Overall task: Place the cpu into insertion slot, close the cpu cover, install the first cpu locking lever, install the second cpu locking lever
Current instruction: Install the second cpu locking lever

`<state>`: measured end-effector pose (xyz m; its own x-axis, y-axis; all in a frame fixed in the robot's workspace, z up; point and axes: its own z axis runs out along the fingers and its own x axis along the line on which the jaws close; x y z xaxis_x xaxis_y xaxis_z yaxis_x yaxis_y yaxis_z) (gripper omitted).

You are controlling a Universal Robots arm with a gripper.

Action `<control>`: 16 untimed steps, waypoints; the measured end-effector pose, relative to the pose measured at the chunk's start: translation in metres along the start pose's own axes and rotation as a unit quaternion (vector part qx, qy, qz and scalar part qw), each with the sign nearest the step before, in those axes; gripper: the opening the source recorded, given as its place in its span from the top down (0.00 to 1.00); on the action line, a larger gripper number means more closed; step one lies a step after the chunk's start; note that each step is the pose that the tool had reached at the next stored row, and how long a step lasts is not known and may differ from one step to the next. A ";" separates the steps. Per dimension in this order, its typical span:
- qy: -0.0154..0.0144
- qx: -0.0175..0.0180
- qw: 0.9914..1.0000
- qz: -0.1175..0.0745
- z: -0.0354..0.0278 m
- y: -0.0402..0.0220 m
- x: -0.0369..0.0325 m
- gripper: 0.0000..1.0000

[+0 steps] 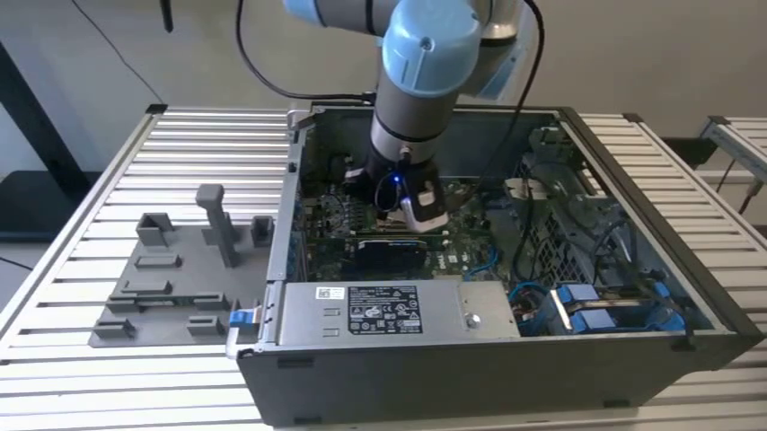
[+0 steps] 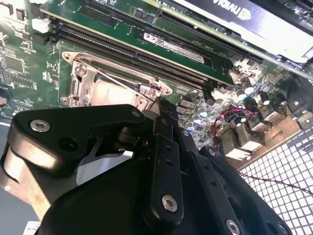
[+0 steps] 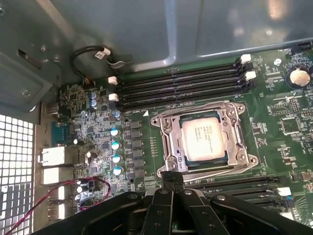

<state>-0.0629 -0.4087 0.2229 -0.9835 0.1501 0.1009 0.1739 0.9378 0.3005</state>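
Hand [image 3: 172,182] low inside the open computer case [image 1: 623,350], its black fingertips drawn together at the edge of the insertion slot [image 3: 168,147]; nothing visible between them, so it reads as closed and empty. In the second wrist view the hand [image 2: 164,108] sits just beside the slot's metal frame [image 2: 78,73].

Cpu [image 3: 203,139] lies seated flat in the slot — pale square face up, framed by the silver cover [image 3: 234,147], which lies down around it. Thin wire levers run along the frame's sides; whether they are latched I cannot tell.

Around the slot: green motherboard [image 3: 274,122], black memory slots [image 3: 186,85] next to the socket, a row of small capacitors [image 3: 115,152], red wiring [image 3: 98,183] near the rear ports.

Exterior view — arm [image 1: 414,90] reaching straight down into the case, which rests on a slatted desk [image 1: 72,269]. Grey fixture plate [image 1: 168,278] with upright blocks sits on the exterior view's left of the case.
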 end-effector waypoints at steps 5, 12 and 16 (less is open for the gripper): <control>0.000 0.000 1.000 0.001 0.0035 -0.0010 0.0028 0.89; 0.000 0.000 1.000 0.001 0.0083 -0.0026 0.0064 0.89; 0.000 0.000 1.000 0.001 0.0117 -0.0013 0.0068 0.89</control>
<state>-0.0704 -0.4053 0.2120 -0.9831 0.1529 0.1009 0.1767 0.9373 0.3004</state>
